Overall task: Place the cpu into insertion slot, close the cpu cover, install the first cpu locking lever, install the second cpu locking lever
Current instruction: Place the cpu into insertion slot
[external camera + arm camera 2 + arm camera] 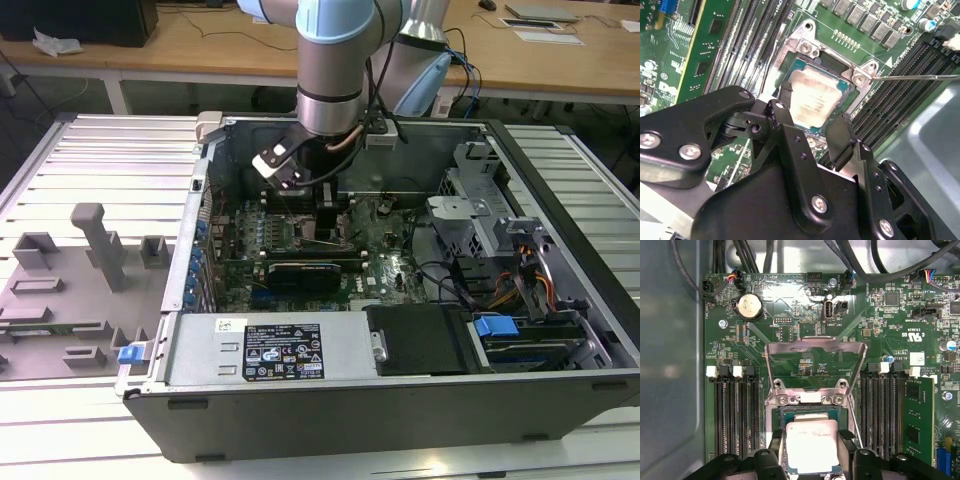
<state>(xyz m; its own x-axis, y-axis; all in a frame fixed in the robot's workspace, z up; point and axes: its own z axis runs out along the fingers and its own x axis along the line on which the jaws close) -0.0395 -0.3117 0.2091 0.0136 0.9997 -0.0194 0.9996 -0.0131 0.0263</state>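
End effector (813,108) grips the pale silvery square cpu (815,95) by two edges, over the metal-rimmed square insertion slot (796,46); released tilted or offset, it would likely seat crooked.

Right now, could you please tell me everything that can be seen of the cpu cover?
In the first wrist view the cpu cover is a thin frame of bare silvery metal with a large cut-out middle, through which the green motherboard shows. It is swung open, raised from its hinged edge on the metal rim of the insertion slot. It does not rest on the cpu, which lies in the slot.
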